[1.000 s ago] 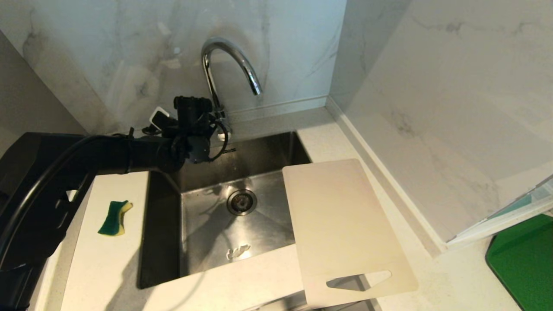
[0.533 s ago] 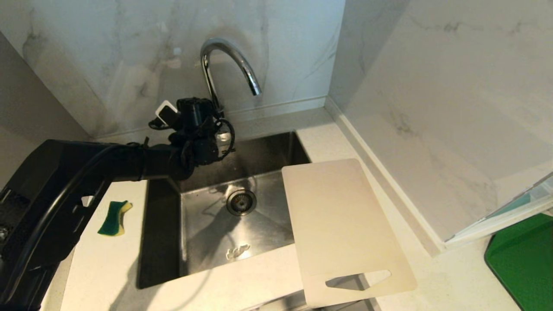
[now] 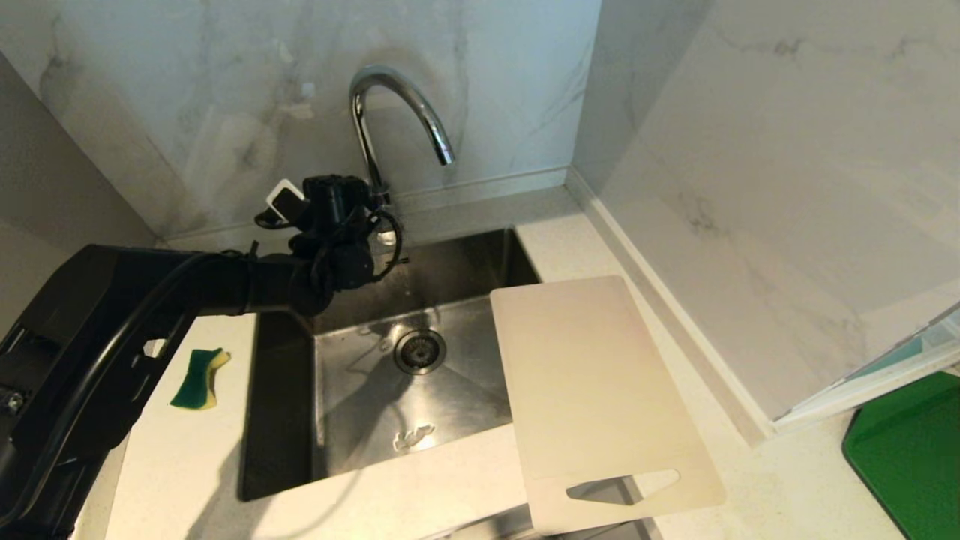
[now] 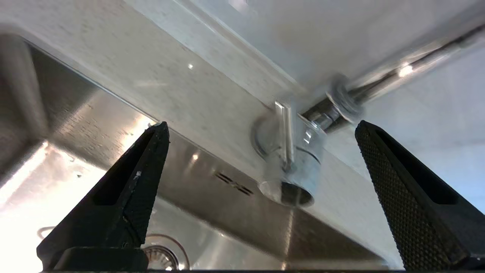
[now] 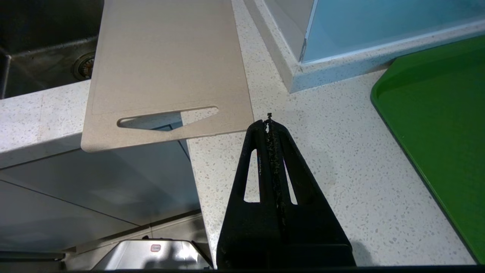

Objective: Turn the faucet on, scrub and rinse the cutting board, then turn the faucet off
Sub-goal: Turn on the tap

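From the head camera I saw the left gripper [image 3: 373,219] at the faucet [image 3: 397,112] base, the cutting board [image 3: 592,390] bridging the sink [image 3: 285,420] rim. The left wrist view showed its 2 fingers [image 4: 125,204] spread wide around the lever. On the right wrist view, the right gripper [image 5: 269,122] sat clenched, empty, beside the board's slot.

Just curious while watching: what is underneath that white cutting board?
The cutting board bridges the sink corner and the speckled counter; its handle end overhangs the front edge. Whatever lies beneath it stays hidden.

faucet [image 4: 293,163] base blurred, perhaps its lever too, green mat [image 3: 911,454] cut off by frame edge
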You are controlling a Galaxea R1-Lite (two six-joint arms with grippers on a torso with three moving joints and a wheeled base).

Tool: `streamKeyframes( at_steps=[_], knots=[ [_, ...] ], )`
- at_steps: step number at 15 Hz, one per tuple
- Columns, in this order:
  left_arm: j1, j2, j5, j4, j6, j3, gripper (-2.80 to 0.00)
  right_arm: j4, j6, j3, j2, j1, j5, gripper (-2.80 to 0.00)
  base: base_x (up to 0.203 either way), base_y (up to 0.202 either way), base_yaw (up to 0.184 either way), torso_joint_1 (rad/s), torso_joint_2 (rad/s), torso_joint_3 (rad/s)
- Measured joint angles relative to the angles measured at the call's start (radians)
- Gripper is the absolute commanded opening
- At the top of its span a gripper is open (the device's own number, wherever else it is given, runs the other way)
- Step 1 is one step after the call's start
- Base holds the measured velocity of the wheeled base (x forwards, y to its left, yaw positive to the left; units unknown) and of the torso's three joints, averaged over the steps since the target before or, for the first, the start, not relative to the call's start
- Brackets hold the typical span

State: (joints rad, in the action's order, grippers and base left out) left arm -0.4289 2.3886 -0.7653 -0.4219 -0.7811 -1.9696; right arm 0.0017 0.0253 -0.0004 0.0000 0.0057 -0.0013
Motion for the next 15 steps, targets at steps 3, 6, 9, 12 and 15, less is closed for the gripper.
streamKeyframes(
  at_steps=[3, 6, 9, 12, 15],
  knots=[
    [0.018, 0.008, 0.006, -0.019, 0.001, 0.000, 0.00, 0.000, 0.000, 0.000, 0.000, 0.000, 0.000, -2.80, 0.000, 0.000, 0.000, 0.000, 0.00, 0.000],
    [0.042, 0.019, 0.020, -0.039, 0.000, 0.000, 0.00, 0.000, 0.000, 0.000, 0.000, 0.000, 0.000, -2.80, 0.000, 0.000, 0.000, 0.000, 0.00, 0.000],
    [0.080, 0.028, 0.049, -0.044, -0.001, 0.000, 0.00, 0.000, -0.001, 0.000, 0.000, 0.000, 0.000, -2.80, 0.000, 0.000, 0.000, 0.000, 0.00, 0.000],
    [0.083, 0.036, 0.051, -0.048, -0.001, 0.000, 0.00, 0.000, 0.000, 0.000, 0.000, 0.000, -0.001, -2.80, 0.000, 0.000, 0.000, 0.000, 0.00, 0.000],
    [0.086, 0.044, 0.051, -0.050, -0.001, 0.000, 0.00, 0.000, 0.000, 0.000, 0.000, 0.000, 0.000, -2.80, 0.000, 0.000, 0.000, 0.000, 0.00, 0.000]
  ],
)
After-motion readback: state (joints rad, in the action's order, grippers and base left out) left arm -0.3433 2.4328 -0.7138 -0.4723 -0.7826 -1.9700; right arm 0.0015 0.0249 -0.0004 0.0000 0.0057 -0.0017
